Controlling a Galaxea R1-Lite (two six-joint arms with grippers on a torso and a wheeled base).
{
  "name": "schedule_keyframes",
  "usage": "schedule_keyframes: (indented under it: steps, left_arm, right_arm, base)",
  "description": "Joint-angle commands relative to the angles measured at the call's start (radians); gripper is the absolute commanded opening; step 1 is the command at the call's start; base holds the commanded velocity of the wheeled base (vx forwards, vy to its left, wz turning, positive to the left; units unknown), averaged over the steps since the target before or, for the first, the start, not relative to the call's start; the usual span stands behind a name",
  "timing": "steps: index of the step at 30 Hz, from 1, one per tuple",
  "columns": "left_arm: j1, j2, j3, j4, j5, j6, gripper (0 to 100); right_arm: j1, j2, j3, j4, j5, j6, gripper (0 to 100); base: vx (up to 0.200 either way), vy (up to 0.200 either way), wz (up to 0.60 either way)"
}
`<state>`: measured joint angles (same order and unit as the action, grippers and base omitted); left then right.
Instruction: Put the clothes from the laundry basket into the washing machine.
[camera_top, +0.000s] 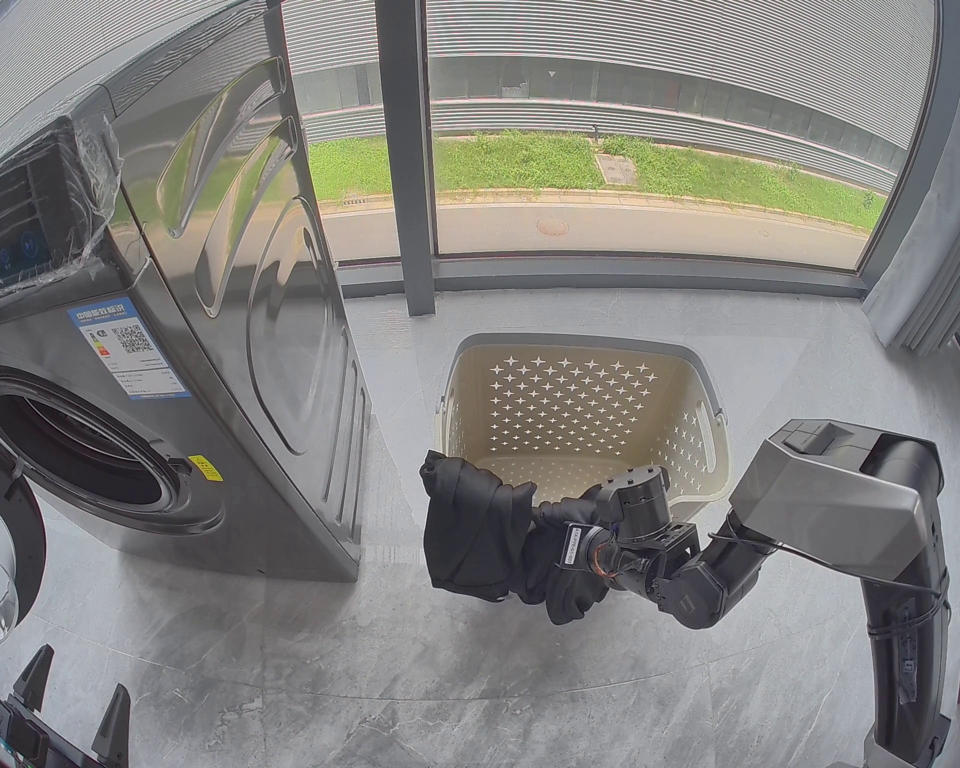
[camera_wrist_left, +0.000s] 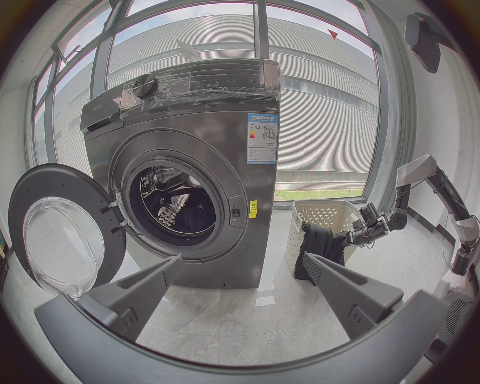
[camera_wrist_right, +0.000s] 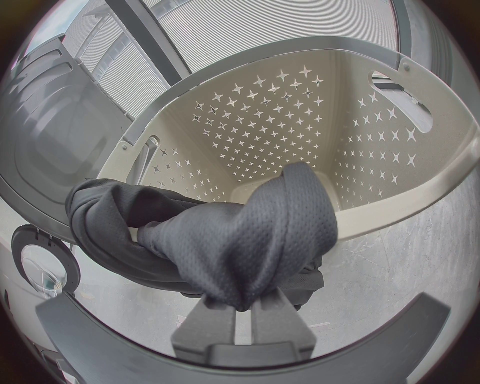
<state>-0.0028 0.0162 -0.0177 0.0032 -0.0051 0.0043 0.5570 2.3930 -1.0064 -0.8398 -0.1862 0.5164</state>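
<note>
A dark garment (camera_top: 480, 535) (camera_wrist_right: 225, 240) (camera_wrist_left: 320, 245) hangs over the near rim of the cream laundry basket (camera_top: 590, 400) (camera_wrist_right: 400, 150) (camera_wrist_left: 325, 212), draping down its outer side. My right gripper (camera_top: 560, 530) (camera_wrist_right: 243, 306) is shut on one bunched end of it, just outside the basket's front edge. The grey washing machine (camera_top: 200, 330) (camera_wrist_left: 200, 150) stands to the left with its round door (camera_wrist_left: 65, 230) swung open; dark cloth lies inside the drum (camera_wrist_left: 172, 202). My left gripper (camera_wrist_left: 240, 270) (camera_top: 70, 690) is open and holds nothing, low in front of the machine.
Floor-to-ceiling windows (camera_top: 640, 130) with a dark pillar (camera_top: 405, 150) run behind the basket. A grey curtain (camera_top: 925, 270) hangs at the far right. Bare grey tiled floor (camera_top: 400, 670) lies between basket and machine.
</note>
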Motion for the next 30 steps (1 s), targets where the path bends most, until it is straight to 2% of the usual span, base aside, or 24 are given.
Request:
schedule_keyframes:
  steps: [1,6,14,25,26,28,30]
  left_arm:
    - [0.0,-0.009,0.016,0.001,0.001,0.0,100]
    - [0.0,-0.009,0.016,0.0,0.001,0.0,100]
    - [0.0,-0.009,0.016,0.001,0.001,0.0,100]
    - [0.0,-0.009,0.016,0.0,0.001,0.0,100]
    - [0.0,-0.009,0.016,0.001,0.001,0.0,100]
    - [0.0,-0.009,0.016,0.001,-0.001,0.0,100]
    - [0.0,-0.009,0.015,0.001,-0.001,0.0,100]
  right_arm:
    - [0.009,-0.075,0.051,-0.001,-0.003,-0.024,0]
    - [0.017,-0.221,0.141,-0.019,-0.003,-0.075,0]
    - [0.055,-0.426,0.239,-0.039,-0.004,-0.075,0]
    - [0.096,-0.62,0.304,-0.074,-0.004,-0.078,0]
    - [0.121,-0.709,0.328,-0.076,0.004,-0.081,0]
    - [0.133,-0.738,0.344,-0.084,0.007,-0.101,0]
    - [0.142,-0.768,0.374,-0.147,0.014,-0.147,0]
  base:
    - [0.0,0.0,0.0]
    - [0.0,0.0,0.0]
    - [0.0,0.0,0.0]
    - [0.0,0.0,0.0]
    - [0.0,0.0,0.0]
    - [0.0,0.0,0.0]
    - [0.0,0.0,0.0]
